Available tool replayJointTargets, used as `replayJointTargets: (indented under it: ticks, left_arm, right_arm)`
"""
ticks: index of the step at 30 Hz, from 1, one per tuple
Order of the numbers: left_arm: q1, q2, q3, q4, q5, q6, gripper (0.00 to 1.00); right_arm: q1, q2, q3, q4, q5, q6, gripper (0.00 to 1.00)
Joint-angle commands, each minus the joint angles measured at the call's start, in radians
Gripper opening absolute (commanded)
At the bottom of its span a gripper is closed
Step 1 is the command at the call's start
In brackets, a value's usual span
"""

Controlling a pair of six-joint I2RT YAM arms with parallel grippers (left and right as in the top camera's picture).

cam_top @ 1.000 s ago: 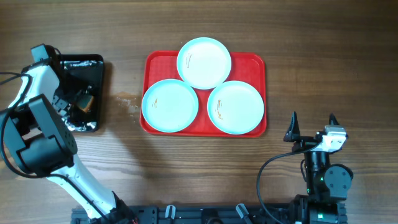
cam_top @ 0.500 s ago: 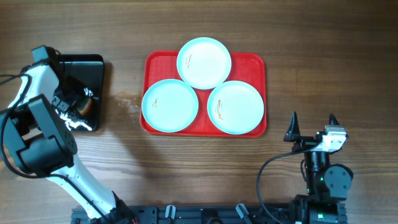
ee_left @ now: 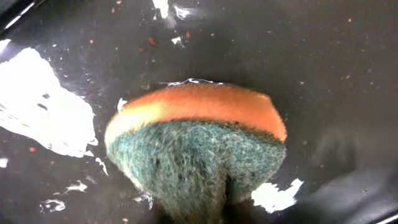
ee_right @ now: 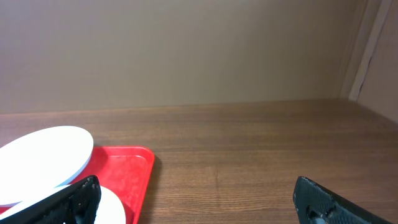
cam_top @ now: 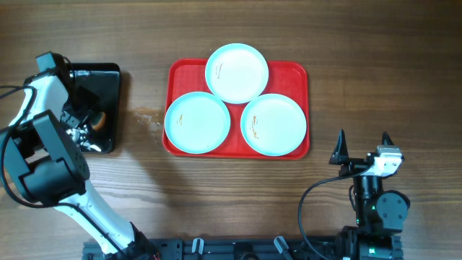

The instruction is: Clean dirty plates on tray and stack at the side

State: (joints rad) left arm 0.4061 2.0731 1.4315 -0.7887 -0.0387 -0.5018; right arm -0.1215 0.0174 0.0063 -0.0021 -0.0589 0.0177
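Note:
Three pale-blue plates sit on the red tray (cam_top: 292, 72): one at the back (cam_top: 237, 74), one front left (cam_top: 197, 123), one front right (cam_top: 273, 124), each with small orange smears. My left gripper (cam_top: 91, 124) is down in the black tray (cam_top: 108, 76), shut on an orange-and-green sponge (cam_top: 99, 120). In the left wrist view the sponge (ee_left: 196, 137) is pinched in at its lower end, green side toward me. My right gripper (cam_top: 362, 148) stands open, well off the red tray's front right corner; its view catches a plate (ee_right: 43, 155) and the tray corner (ee_right: 124, 165).
The black tray's floor (ee_left: 323, 62) is wet, with white foam patches (ee_left: 37, 118) and red specks. A damp smear (cam_top: 148, 115) marks the wood between the two trays. Bare wooden table lies to the right of the red tray.
My left gripper has closed on the sponge in the black tray, and the sponge has shifted a little. Right arm, plates and red tray have not moved.

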Motion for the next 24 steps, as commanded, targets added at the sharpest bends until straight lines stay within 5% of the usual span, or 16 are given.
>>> replayJointTargets:
  ticks: [1, 7, 12, 17, 24]
  left_arm:
    - [0.000, -0.035, -0.006, -0.011, 0.011, -0.001, 0.87]
    - [0.000, -0.031, -0.006, -0.012, 0.011, -0.001, 0.84]
    - [0.000, -0.031, -0.006, -0.012, 0.012, -0.001, 0.45]
    - [0.000, -0.031, -0.006, -0.012, 0.011, -0.001, 0.17]
    - [0.000, -0.031, -0.006, -0.001, 0.011, 0.000, 0.15]
  right_arm:
    - [-0.005, -0.008, -0.001, 0.003, 0.000, 0.010, 1.00]
    - [-0.005, -0.008, -0.001, 0.003, 0.000, 0.009, 1.00]
    - [-0.005, -0.008, -0.001, 0.003, 0.000, 0.010, 1.00]
    - [-0.005, -0.008, -0.001, 0.003, 0.000, 0.009, 1.00]
    - [-0.005, -0.008, -0.001, 0.003, 0.000, 0.010, 1.00]
